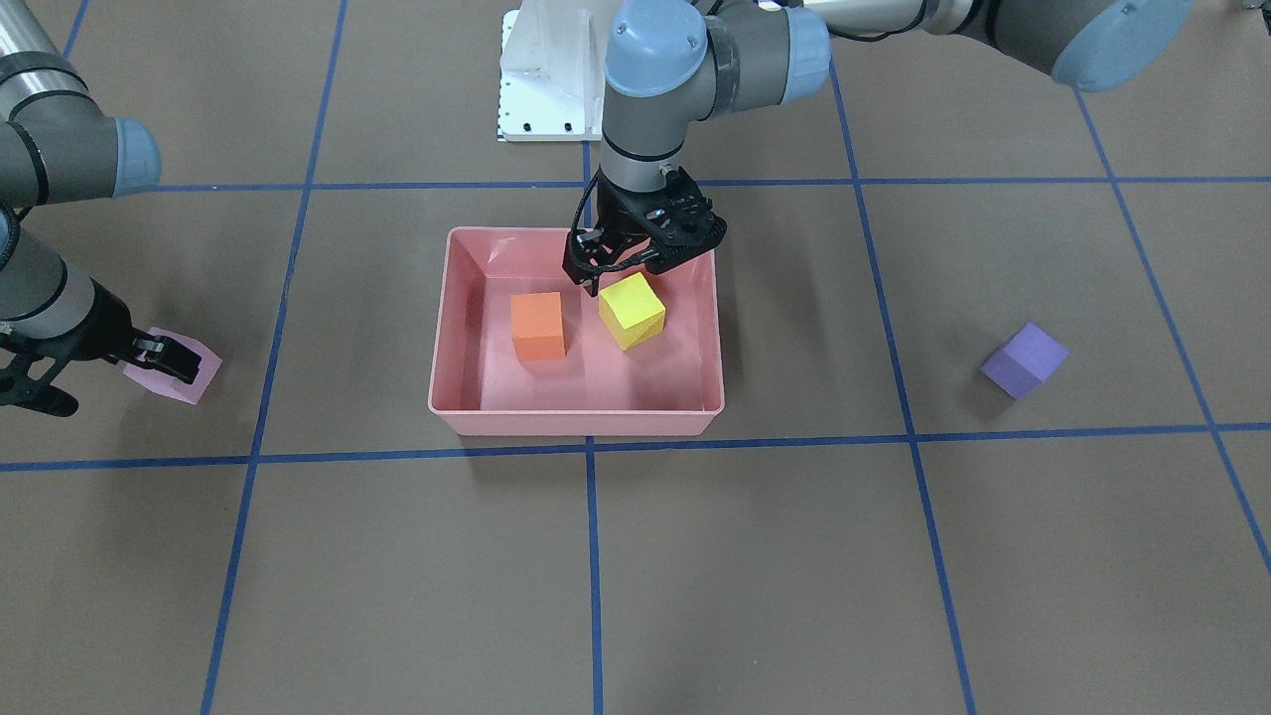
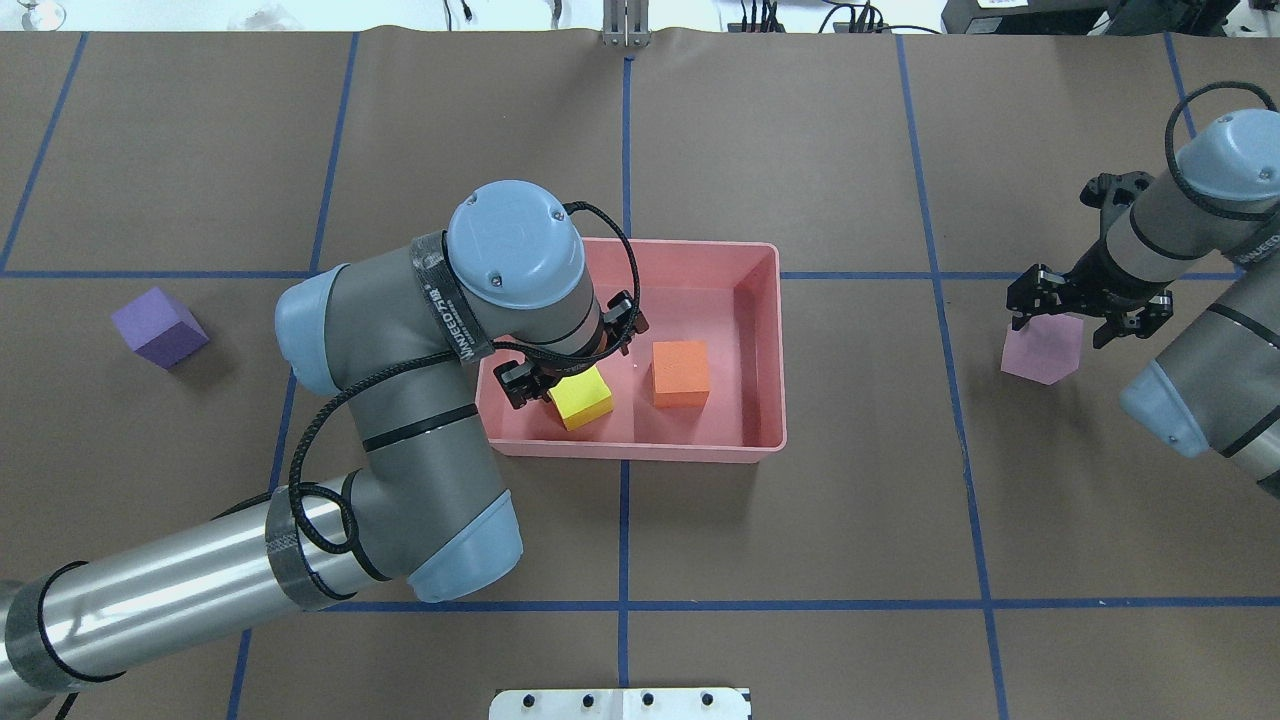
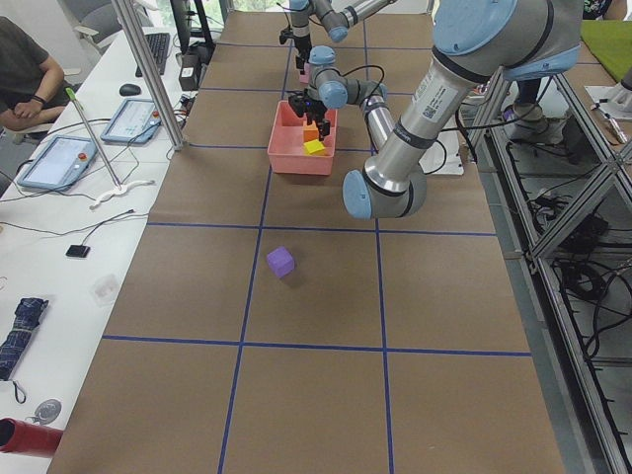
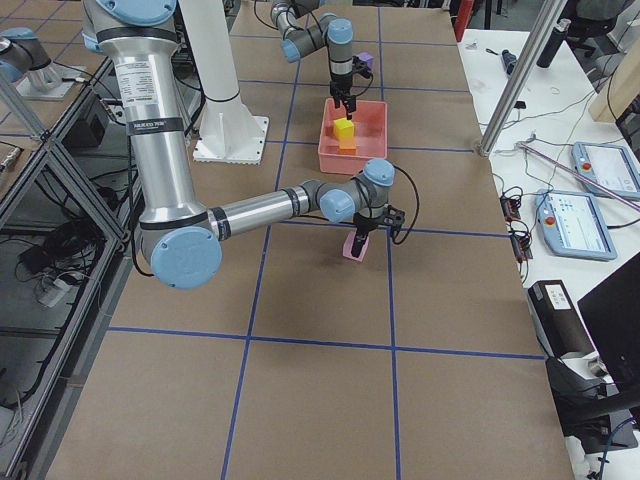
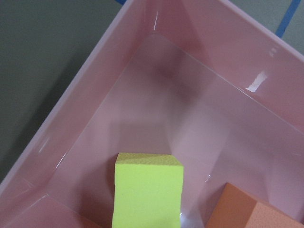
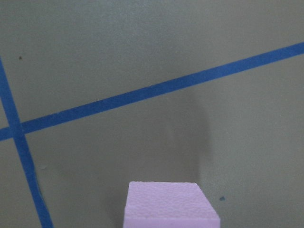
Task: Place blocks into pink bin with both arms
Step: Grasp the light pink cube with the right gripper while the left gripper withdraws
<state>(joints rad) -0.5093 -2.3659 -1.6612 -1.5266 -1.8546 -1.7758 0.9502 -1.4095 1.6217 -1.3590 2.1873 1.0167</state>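
Observation:
The pink bin stands mid-table and holds the orange block and the yellow block. My left gripper is open just above the yellow block, which lies loose on the bin floor in the left wrist view. My right gripper is open and low over the light pink block on the table, a finger to each side. The purple block lies alone on the left arm's side.
The white pedestal base stands behind the bin on the robot's side. Blue tape lines grid the brown table cover. Desks with tablets and a seated person run along the far edge.

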